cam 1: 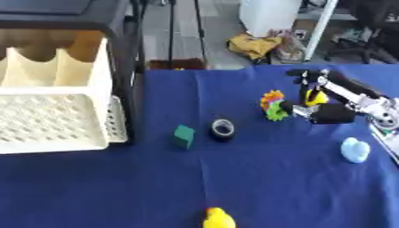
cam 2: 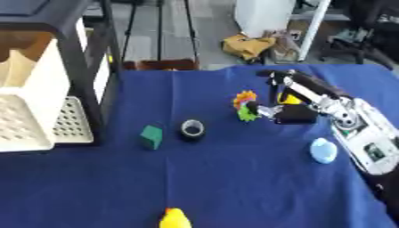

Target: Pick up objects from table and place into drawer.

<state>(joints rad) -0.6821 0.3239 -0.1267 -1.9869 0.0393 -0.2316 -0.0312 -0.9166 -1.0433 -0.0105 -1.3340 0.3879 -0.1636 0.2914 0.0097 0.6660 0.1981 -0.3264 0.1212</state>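
Duck (cam 1: 219, 218): yellow, nearest me, at the near edge
Right hand (cam 2: 290, 110): I see fingers spread, above the multicoloured toy (cam 2: 246, 106)
Drawer (cam 1: 48, 119): white, open at left
Cube (cam 1: 184, 136), tape roll (cam 1: 222, 129): mid-table

The right hand (cam 1: 311, 104) is above a multicoloured toy (cam 1: 274, 105).

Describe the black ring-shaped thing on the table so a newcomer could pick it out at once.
Start at the white drawer pulled out at the left of the blue table. Moving right, pass the green block; the black ring lies just beyond it. It alone is dark, round and hollow in the middle.
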